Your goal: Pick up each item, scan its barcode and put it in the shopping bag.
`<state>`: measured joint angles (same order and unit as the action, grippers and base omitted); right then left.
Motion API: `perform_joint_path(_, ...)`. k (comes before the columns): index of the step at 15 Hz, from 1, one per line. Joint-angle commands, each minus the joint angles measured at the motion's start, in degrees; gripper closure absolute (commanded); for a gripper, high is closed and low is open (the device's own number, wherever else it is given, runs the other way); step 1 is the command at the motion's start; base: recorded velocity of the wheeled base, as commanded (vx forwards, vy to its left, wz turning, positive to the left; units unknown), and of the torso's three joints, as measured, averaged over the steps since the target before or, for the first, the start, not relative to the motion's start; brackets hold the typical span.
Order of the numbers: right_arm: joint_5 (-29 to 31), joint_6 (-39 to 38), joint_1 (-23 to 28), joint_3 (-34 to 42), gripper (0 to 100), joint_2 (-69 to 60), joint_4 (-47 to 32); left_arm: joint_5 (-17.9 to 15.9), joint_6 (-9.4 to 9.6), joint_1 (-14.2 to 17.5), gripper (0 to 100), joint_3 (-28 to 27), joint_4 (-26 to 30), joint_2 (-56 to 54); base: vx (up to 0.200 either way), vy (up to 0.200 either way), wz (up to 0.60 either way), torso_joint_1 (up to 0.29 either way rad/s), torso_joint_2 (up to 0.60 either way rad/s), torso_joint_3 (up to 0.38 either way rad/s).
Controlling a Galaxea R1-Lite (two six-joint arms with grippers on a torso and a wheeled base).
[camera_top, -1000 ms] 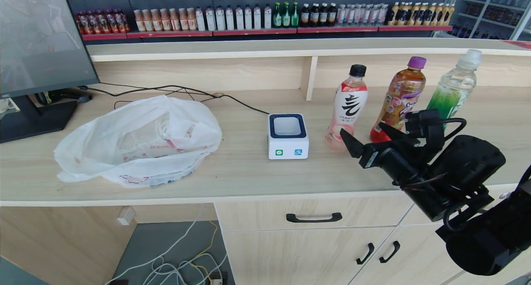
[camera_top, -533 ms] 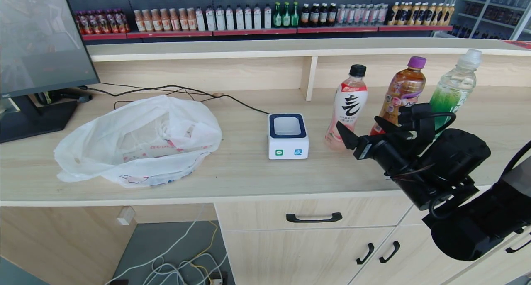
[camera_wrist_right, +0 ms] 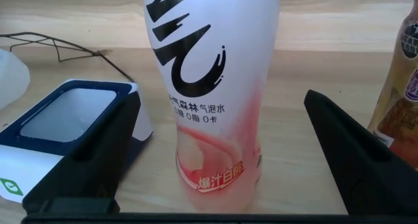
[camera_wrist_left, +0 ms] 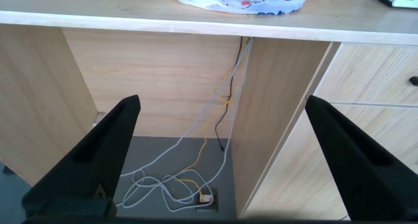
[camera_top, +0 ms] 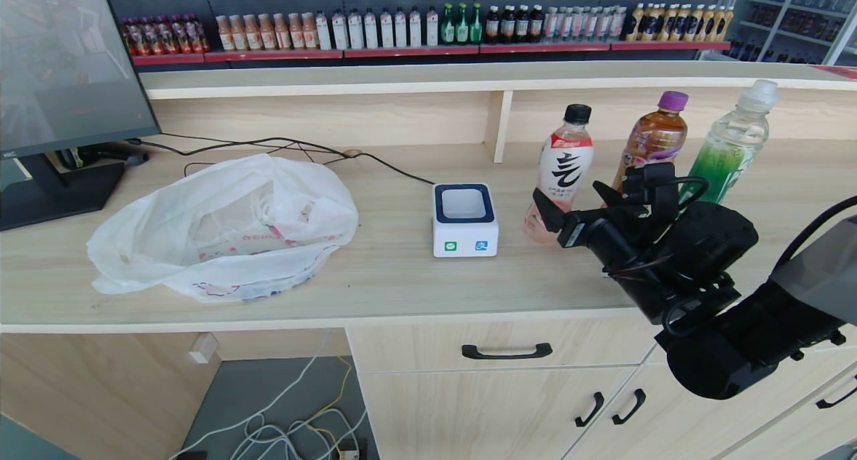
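A white and pink bottle (camera_top: 561,172) with a black cap stands upright on the counter, right of the white scanner (camera_top: 464,219). My right gripper (camera_top: 568,202) hovers open just in front of it. In the right wrist view the bottle (camera_wrist_right: 208,87) stands centred between the two black fingers (camera_wrist_right: 91,165), which are not touching it. An amber bottle (camera_top: 655,137) with a purple cap and a green bottle (camera_top: 730,145) stand further right. The white shopping bag (camera_top: 227,225) lies open on the counter's left side. My left gripper (camera_wrist_left: 219,162) hangs open and empty in front of the counter, above the level of its top.
A monitor (camera_top: 63,65) stands at the far left, with black cables running behind the bag to the scanner. A raised shelf with a divider (camera_top: 499,125) backs the counter. Drawers with black handles (camera_top: 507,351) sit under the counter. Loose cables (camera_wrist_left: 196,178) lie on the floor.
My right arm has moved forward and left, bringing the open gripper closer to the white and pink bottle. The bottles, scanner and bag have not moved.
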<state>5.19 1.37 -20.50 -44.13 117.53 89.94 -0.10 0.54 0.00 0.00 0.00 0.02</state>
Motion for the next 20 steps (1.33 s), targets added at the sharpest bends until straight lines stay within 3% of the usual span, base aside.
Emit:
perform_joint_path(1, 0.0, 0.1, -0.1, -0.8, 0, 1.1, 0.1, 0.0, -0.01, 0.0, 0, 0.0, 0.0, 0.0, 0.0, 0.0, 0.0, 0.0, 0.0, 0.0)
perform_joint_path(20, -0.1, 0.3, -0.7, -13.4, 0, 9.2, 0.1, 0.0, -0.01, 0.0, 0, 0.0, 0.0, 0.0, 0.0, 0.0, 0.0, 0.0, 0.0, 0.0)
